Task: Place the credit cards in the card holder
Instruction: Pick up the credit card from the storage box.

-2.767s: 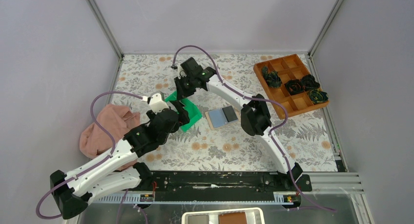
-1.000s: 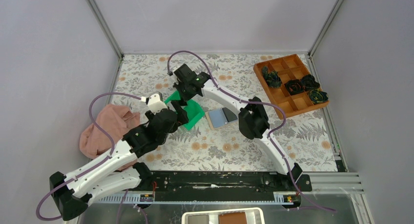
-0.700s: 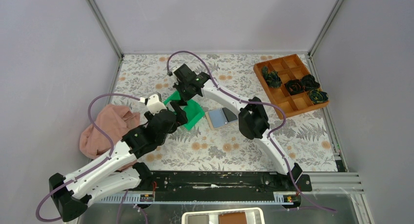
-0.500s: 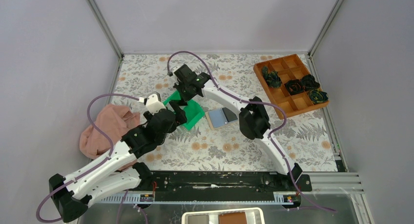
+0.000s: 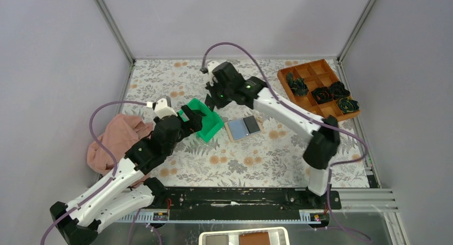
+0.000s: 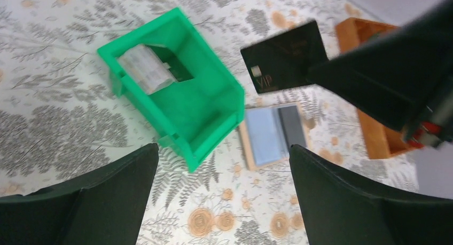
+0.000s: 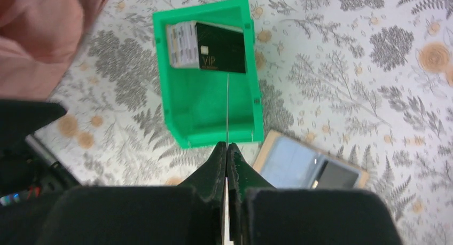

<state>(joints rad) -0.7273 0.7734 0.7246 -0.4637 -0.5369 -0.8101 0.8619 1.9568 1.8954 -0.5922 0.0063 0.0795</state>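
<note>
My right gripper (image 5: 216, 99) hangs above the green tray (image 5: 211, 128), shut on a black credit card marked VIP (image 6: 283, 55). In the right wrist view this card is a thin edge-on line (image 7: 227, 111) ahead of the closed gripper (image 7: 227, 147). Another black VIP card (image 7: 221, 54) lies at the tray's (image 7: 213, 135) far end beside light cards (image 7: 179, 45). The tan card holder (image 5: 239, 130) lies open right of the tray with a dark card (image 5: 250, 124) on its blue-grey face. It also shows in both wrist views (image 6: 270, 135) (image 7: 299, 162). My left gripper (image 5: 195, 117) is open and empty at the tray's near side.
An orange-brown compartment box (image 5: 315, 114) with dark rosette lumps (image 5: 323, 94) stands at the back right. A pink cloth (image 5: 120, 141) lies at the left under my left arm. Grey walls close in the floral table.
My right gripper has risen out of the green tray and moved right, with a black card in it. Its elbow swung out to the right. My left gripper stayed by the tray.
</note>
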